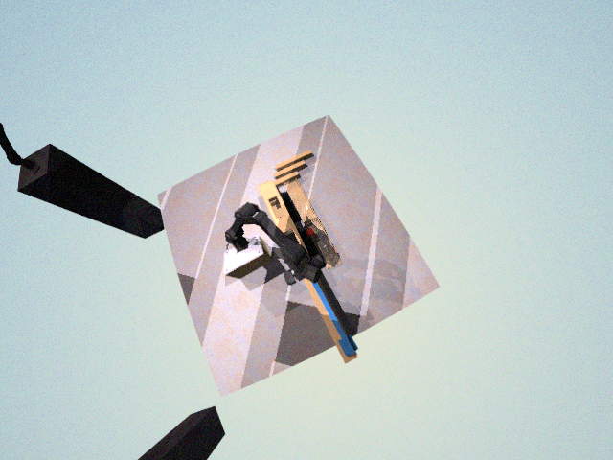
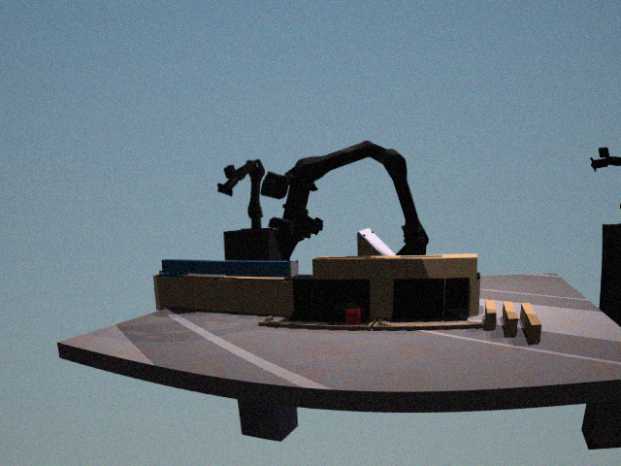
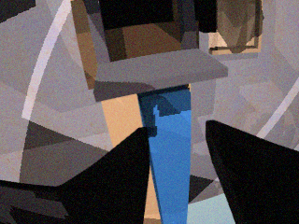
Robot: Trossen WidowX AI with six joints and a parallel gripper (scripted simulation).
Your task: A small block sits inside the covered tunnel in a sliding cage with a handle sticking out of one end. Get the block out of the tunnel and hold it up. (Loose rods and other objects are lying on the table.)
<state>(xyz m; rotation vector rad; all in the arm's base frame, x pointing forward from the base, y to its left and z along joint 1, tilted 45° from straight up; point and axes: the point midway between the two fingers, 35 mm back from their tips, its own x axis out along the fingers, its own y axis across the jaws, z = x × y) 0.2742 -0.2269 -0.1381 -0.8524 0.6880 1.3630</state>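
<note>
- Left: freeing and raising the red block (image 1: 310,231) (image 2: 352,315), low by the tunnel's (image 1: 269,193) (image 2: 396,265) dark side opening.
- Hand (image 1: 307,276) (image 2: 288,254) (image 3: 177,128) part-spread around the blue bar (image 1: 328,304) (image 2: 225,267) (image 3: 172,154), apparently unpinched.
- No extraction shows.

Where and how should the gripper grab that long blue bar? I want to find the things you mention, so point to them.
Probably by its long sides near the grey plate, coming from above: the blue bar (image 1: 332,311) (image 2: 225,267) (image 3: 172,159) is narrow, its top faces up, and the gripper's fingers stand either side of it.
</note>
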